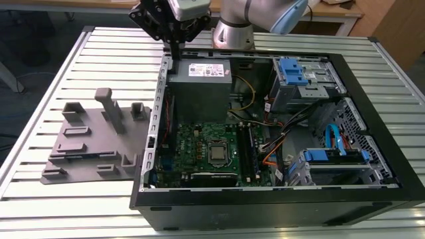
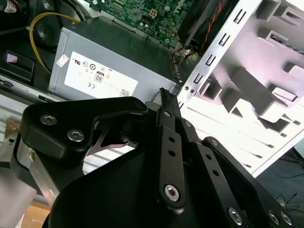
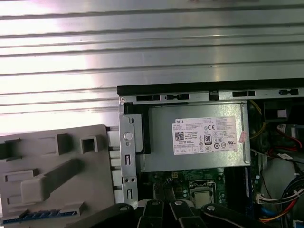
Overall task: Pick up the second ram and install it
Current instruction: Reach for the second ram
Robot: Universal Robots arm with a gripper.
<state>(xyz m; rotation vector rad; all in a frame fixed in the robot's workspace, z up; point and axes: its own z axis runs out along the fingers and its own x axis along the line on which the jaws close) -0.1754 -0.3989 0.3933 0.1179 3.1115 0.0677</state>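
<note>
The second ram (image 1: 79,155) is a long thin dark strip lying across the near part of a grey holder plate (image 1: 86,139), to the exterior view's left of the open computer case. The first wrist view shows the second ram (image 3: 38,214) as a bluish strip on the plate's edge. My gripper (image 1: 174,55) hangs high over the case's rear left corner, beside the power supply (image 1: 202,74), far from the strip. In the second wrist view my gripper (image 2: 164,93) has its fingers pressed together, with nothing visible between them. The motherboard (image 1: 206,149) lies in the case bottom with dark memory slots (image 1: 247,149) along its right side.
The case (image 1: 265,199) lies open on a slatted metal table (image 1: 99,45). Drive cages with blue tabs (image 1: 292,69), loose cables (image 1: 279,129) and a blue cable (image 1: 332,137) sit in its right half. Upright posts (image 1: 109,109) rise from the holder plate.
</note>
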